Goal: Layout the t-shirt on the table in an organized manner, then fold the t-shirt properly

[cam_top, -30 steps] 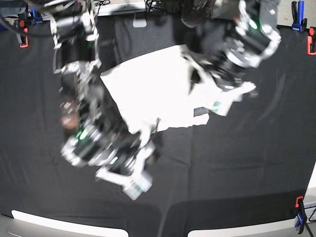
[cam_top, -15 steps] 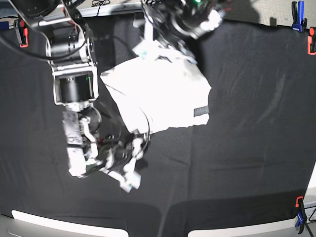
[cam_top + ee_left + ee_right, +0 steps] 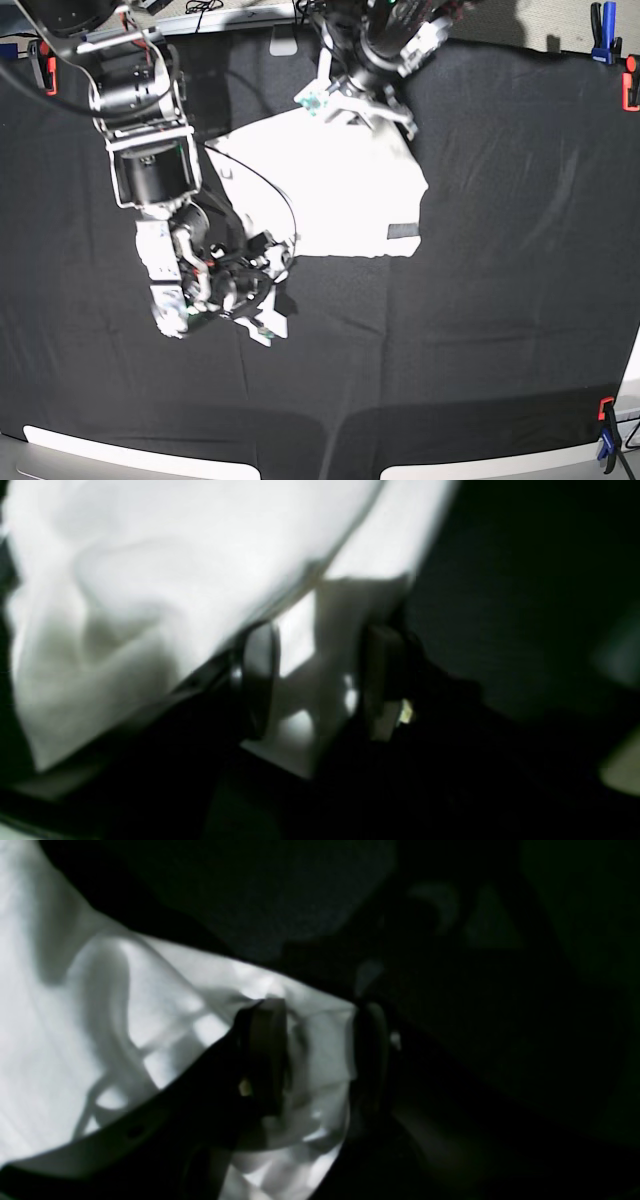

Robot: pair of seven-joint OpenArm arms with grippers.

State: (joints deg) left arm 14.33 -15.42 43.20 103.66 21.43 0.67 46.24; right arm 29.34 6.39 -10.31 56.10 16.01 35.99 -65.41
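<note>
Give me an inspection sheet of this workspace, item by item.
Surface: table under black cloth.
Job's things: t-shirt, white, partly folded, rumpled.
Clutter: nothing seen.
Grippers: left gripper has white cloth between its fingers; right gripper likewise, at a shirt edge.
Cables: black cable crosses the shirt.
Surroundings: red and blue clamps at the table edges.

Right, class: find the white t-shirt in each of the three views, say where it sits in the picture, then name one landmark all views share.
Base: the t-shirt lies upper centre on the table.
Left wrist: it fills the upper left, a corner between the left gripper fingers.
Right wrist: it fills the left half, an edge between the right gripper fingers.
Shared landmark: the black cloth covering the table.
</note>
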